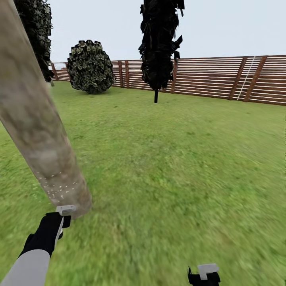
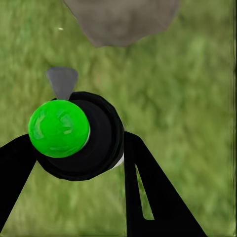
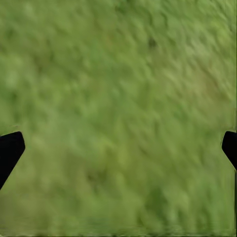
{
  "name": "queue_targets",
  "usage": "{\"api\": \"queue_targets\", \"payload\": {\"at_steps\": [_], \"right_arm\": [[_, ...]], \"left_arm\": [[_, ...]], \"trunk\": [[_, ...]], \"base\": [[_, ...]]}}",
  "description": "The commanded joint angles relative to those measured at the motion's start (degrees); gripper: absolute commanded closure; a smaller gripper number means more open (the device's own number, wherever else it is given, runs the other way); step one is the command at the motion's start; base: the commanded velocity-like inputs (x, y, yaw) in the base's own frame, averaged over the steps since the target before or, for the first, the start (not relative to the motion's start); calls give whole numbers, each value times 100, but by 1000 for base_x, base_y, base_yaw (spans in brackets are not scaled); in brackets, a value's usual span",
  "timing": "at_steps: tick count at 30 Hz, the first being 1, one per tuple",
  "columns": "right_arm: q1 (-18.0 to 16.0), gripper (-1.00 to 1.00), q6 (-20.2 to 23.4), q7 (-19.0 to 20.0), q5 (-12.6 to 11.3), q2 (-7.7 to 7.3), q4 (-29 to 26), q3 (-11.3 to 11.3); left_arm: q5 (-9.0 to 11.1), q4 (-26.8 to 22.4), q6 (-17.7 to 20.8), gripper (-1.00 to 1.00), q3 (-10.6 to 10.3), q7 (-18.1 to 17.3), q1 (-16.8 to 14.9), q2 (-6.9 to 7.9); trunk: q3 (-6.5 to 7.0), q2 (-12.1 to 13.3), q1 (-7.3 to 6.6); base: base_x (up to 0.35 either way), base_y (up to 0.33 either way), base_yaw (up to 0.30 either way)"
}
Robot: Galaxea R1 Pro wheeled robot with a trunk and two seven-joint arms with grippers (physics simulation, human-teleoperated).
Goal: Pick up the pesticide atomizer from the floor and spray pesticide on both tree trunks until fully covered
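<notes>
My left gripper is shut on the pesticide atomizer, a black round body with a bright green dome and a grey nozzle. The nozzle faces the base of a thick grey-brown tree trunk, which rises just ahead of the gripper at the left; its foot meets the grass. Fine white pesticide specks dot the lowest part of the bark. My right gripper hangs low over the lawn, open, with its black fingertips wide apart and only grass between them.
Green lawn stretches ahead to a brown slatted fence. A round dark bush stands at the back left, and a narrow dark-leaved tree on a thin stem stands mid-back. More dark foliage hangs at the top left.
</notes>
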Motion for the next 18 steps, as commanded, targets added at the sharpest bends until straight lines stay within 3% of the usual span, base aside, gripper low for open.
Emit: {"api": "queue_targets", "payload": {"at_steps": [1,7,18], "right_arm": [[63,-100,4,0,1,3,1,1],[362,-100,9,0,1,9,3,1],[372,-100,9,0,1,10,3,1]], "left_arm": [[-4,-1,0,100,0,2,0,0],[-4,-10,5,100,8,23,0,2],[-4,-1,15,100,33,47,0,9]], "trunk": [[0,0,0],[0,0,0],[0,0,0]], "base": [[0,-278,0],[0,-278,0],[-35,-232,0]]}}
